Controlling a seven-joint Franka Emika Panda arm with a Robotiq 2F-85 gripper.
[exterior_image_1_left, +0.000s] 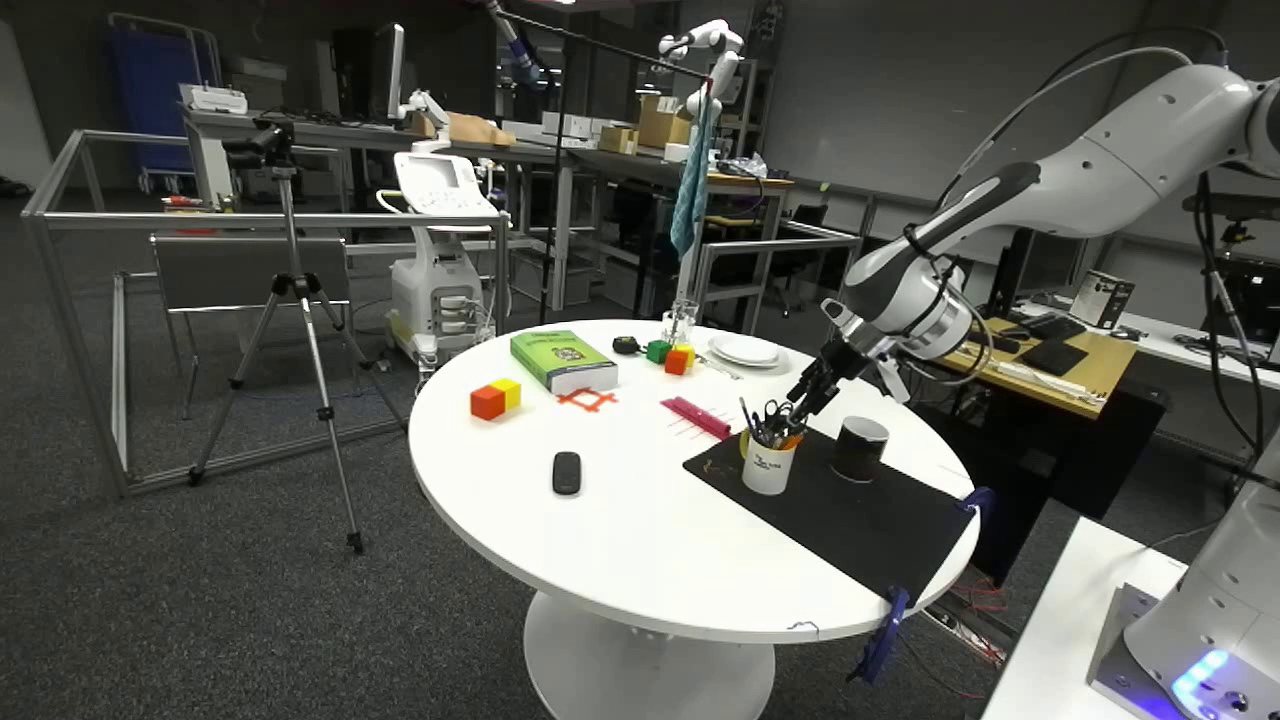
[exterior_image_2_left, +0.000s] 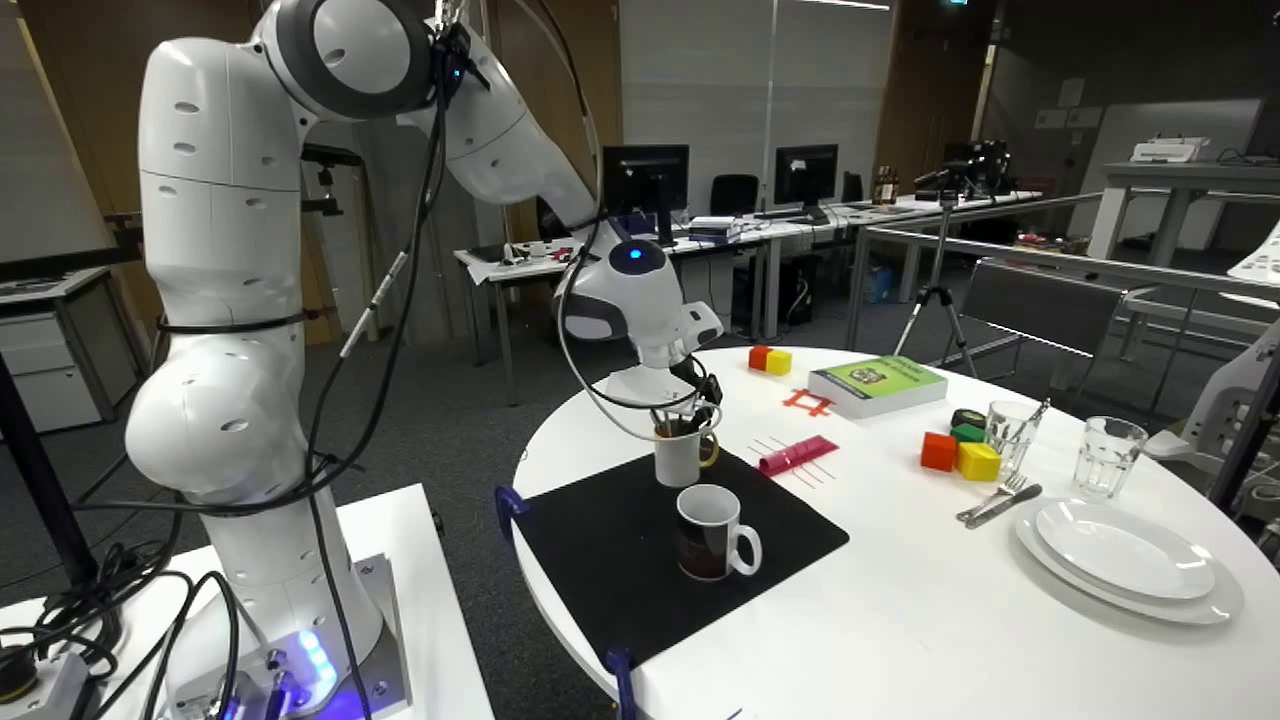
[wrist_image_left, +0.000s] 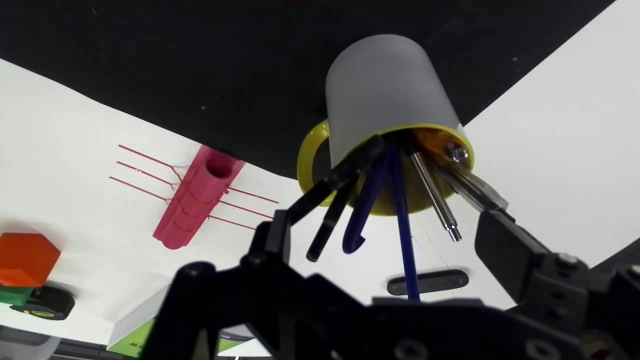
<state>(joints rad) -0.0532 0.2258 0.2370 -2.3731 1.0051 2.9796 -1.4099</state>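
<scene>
- Wrist view, end effector: gripper (wrist_image_left: 384, 235), fingers standing well apart, pens projecting into the space between them; nothing clamped. Whether a finger brushes the outermost pens cannot be told.
- Pen mug (wrist_image_left: 390, 90): white outside, yellow rim and handle; upright on the black mat (wrist_image_left: 200, 75), near its edge, just beneath the fingertips.
- Contents of same: blue rod (wrist_image_left: 404, 230), running farthest toward the gripper's base; blue hooked piece (wrist_image_left: 364, 215); silver pen (wrist_image_left: 434, 197); clear-barrelled pen (wrist_image_left: 475, 190); black stick (wrist_image_left: 334, 217); orange item (wrist_image_left: 427, 142), lower inside. Tall pieces lean outward over the rim.
- Dark mug (exterior_image_2_left: 705, 530): white handle, white interior; seen in both exterior views, upright on the same mat, near the pen mug and apart from it.
- Pink holder (wrist_image_left: 195, 200): lying on the white table (exterior_image_1_left: 600, 540), at the mat's edge.
- Black oblong device (wrist_image_left: 427, 282): flat on the table, well apart from the pen mug.
- Step in hand, as judged: approach at the mug's mouth, ahead of any grip; the listed contents all rest in the mug.
- Next move, as judged: calls for singling out one piece, a slight centring on it, then bringing the fingers together; the crowded stems could let two be caught at once, or the mug be tipped.
</scene>
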